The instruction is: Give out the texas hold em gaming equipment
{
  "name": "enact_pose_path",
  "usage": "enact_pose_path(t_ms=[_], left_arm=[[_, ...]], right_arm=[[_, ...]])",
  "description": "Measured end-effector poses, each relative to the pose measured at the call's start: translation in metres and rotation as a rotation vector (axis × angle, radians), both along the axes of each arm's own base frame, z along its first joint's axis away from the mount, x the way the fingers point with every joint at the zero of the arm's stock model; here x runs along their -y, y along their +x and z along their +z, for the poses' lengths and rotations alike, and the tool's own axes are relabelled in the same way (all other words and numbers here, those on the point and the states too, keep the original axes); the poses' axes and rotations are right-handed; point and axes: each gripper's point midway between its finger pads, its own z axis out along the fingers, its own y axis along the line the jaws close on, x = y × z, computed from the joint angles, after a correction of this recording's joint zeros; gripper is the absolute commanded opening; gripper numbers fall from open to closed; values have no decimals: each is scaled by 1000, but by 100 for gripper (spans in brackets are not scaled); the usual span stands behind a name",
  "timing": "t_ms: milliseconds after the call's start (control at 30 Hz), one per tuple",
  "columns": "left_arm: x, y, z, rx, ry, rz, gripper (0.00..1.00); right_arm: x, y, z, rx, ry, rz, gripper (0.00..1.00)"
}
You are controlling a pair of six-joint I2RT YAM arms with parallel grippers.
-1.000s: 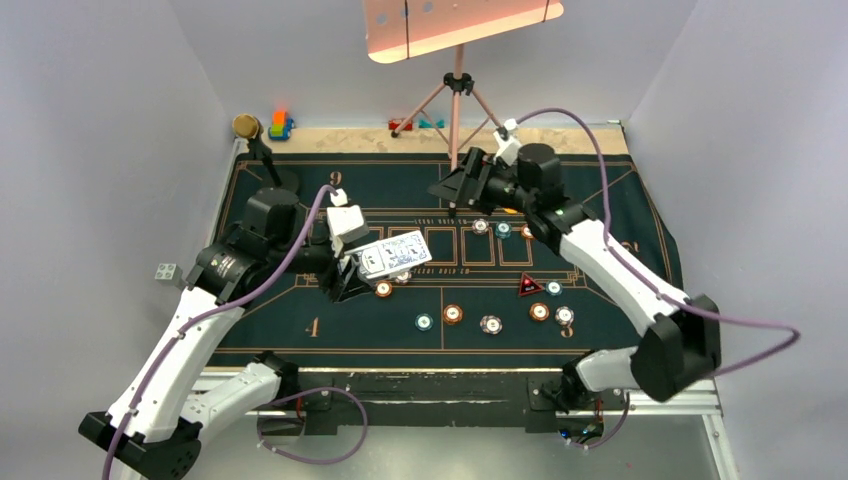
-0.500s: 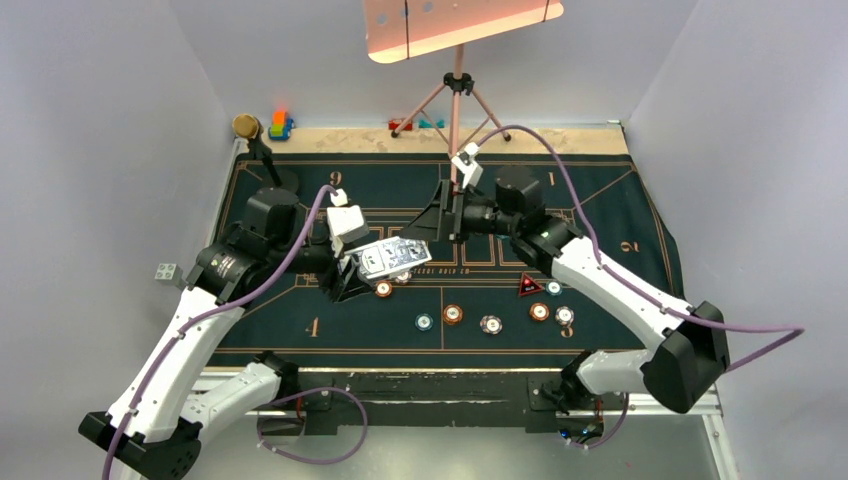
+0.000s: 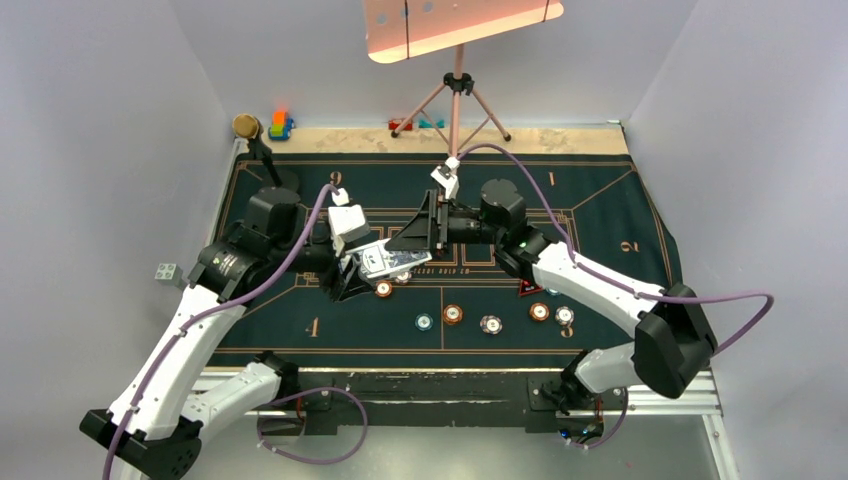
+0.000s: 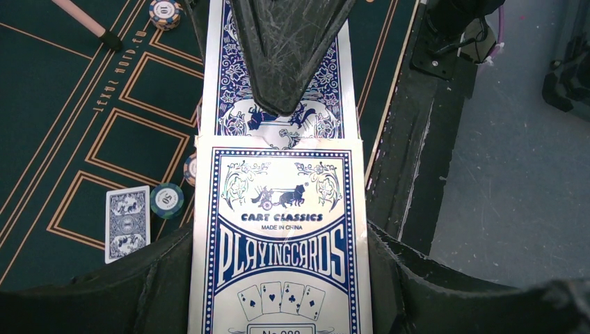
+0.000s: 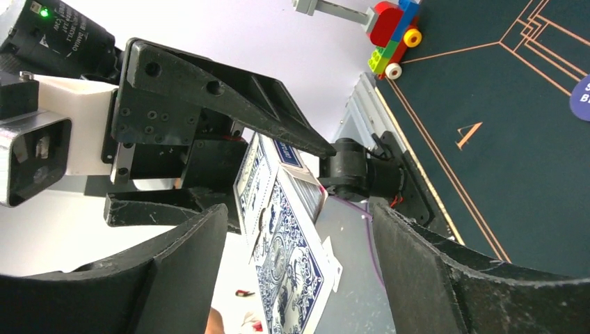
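Observation:
My left gripper (image 3: 362, 266) is shut on a blue-and-white playing card box (image 4: 278, 236) and holds it above the green mat (image 3: 600, 210). Blue-backed cards (image 4: 240, 90) stick out of its far end. My right gripper (image 3: 418, 234) is open, its jaws on either side of those cards (image 5: 292, 271); one finger (image 4: 285, 56) lies over the top card. One card (image 4: 127, 223) lies face down on the mat beside a teal chip (image 4: 168, 200). Several chips (image 3: 453, 314) lie at the mat's near middle. The red-black marker (image 3: 527, 289) is partly hidden under my right arm.
A gold-topped black stand (image 3: 247, 127) and toy blocks (image 3: 281, 124) are at the far left corner. A tripod (image 3: 457, 90) stands at the far middle. A grey block (image 3: 166, 271) lies off the mat on the left. A dark blue disc (image 5: 581, 97) shows in the right wrist view.
My right gripper has swung left from the far middle of the mat to the card box, and its jaws now straddle the cards. My left gripper has stayed in place with the box.

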Motion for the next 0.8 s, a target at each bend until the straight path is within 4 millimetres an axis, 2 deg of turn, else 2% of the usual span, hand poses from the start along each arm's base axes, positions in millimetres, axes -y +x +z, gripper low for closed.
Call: enact_pose_path(t_ms=[167, 300, 433, 600, 667, 800], left_arm=[[-1, 1, -1, 9, 6, 0, 0], [-1, 2, -1, 15, 9, 0, 0], [-1, 2, -1, 17, 11, -2, 0], [-3, 3, -6, 8, 30, -2, 1], [-3, 4, -7, 11, 35, -4, 9], [-3, 4, -9, 11, 44, -6, 33]], right_arm=[[-3, -5, 5, -22, 33, 22, 55], [-9, -6, 3, -40, 45, 34, 47], [-16, -11, -2, -62, 41, 53, 33], [-18, -12, -1, -75, 50, 54, 21], [-18, -11, -1, -80, 51, 50, 17], [-18, -10, -3, -88, 51, 44, 10]])
